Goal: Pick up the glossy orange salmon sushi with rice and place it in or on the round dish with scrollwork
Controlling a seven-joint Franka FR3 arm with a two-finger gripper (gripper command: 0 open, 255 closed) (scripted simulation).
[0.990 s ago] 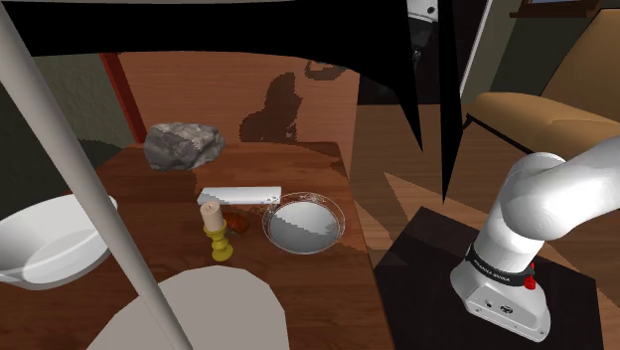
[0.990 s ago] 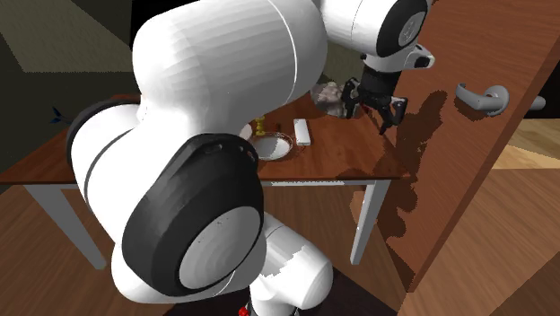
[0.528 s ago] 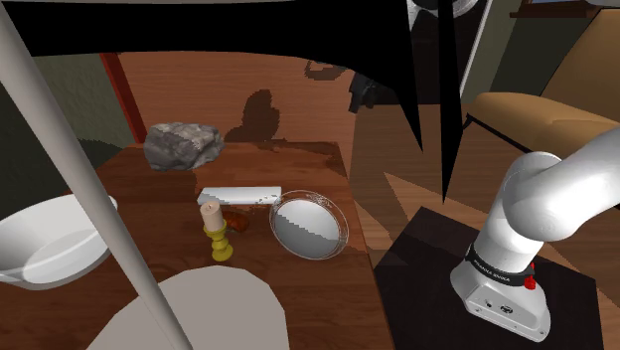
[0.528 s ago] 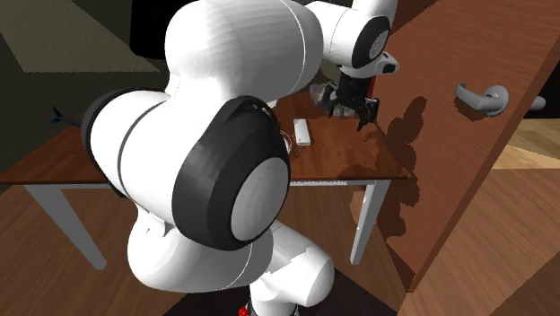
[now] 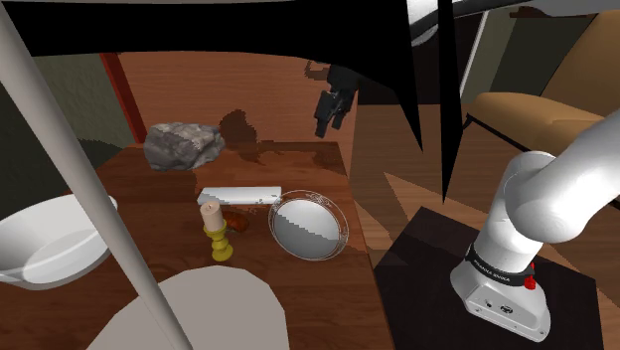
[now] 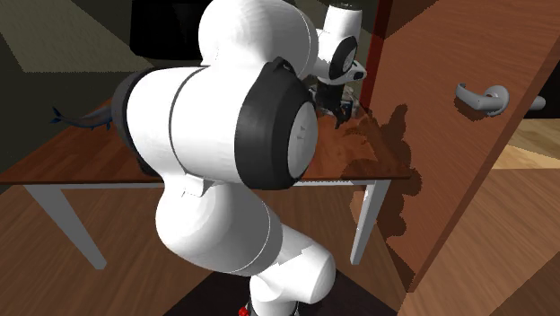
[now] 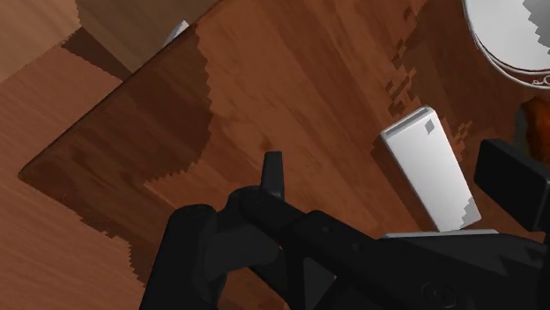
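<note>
We are holding the tool (image 5: 326, 124) open and empty above the desk (image 5: 298, 169), planning a steep descent onto the orange sushi (image 5: 238, 221), clear of the candle (image 5: 211, 211)

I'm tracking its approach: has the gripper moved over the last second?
Yes. In the shoulder view the gripper has swung leftward, closer to the grey rock at the table's far end.
</note>
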